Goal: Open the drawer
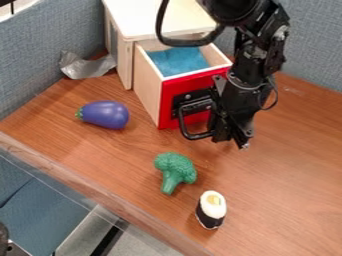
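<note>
Red drawer front (pixel 184 84) stands out from the cabinet (pixel 143 22); the hand (pixel 230 140) is at the handle (pixel 181 122), apparently for pulling, though whether clenched or released I cannot tell.

From my remote seat I see my arm (pixel 256 52) is black all over, with a rounded, glossy housing (pixel 230 9) at its top and blocky, angular joints below. A thick black cable (pixel 160 22) bows out in a loop; a thinner dark one (pixel 275 97) curls beside the black gripper (pixel 230 138). Small pale glints dot the dark parts.
</note>
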### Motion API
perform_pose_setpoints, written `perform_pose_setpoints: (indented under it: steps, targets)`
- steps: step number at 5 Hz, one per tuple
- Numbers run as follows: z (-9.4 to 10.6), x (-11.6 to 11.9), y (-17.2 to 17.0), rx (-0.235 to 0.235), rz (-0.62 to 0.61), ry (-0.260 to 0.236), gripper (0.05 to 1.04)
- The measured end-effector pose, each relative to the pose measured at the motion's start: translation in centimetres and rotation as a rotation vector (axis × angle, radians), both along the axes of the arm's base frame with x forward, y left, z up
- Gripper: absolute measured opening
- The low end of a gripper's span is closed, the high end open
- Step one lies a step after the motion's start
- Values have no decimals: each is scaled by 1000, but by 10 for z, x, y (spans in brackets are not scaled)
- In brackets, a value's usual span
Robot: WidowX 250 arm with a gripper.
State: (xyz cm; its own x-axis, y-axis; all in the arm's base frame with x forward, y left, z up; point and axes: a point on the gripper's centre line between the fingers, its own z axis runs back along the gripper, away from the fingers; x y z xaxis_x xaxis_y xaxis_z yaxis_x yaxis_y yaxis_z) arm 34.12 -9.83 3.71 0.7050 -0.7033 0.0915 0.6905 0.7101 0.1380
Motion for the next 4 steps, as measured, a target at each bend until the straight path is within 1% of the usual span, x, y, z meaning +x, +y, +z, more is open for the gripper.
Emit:
perform_pose_setpoints:
  steps: [1,3,4]
  targets:
    - [0,0,-1,-4,3,1,121]
    - [-1,-12,-1,-14,-10,6,121]
    - [2,-18,-1,-19,-31,5,153]
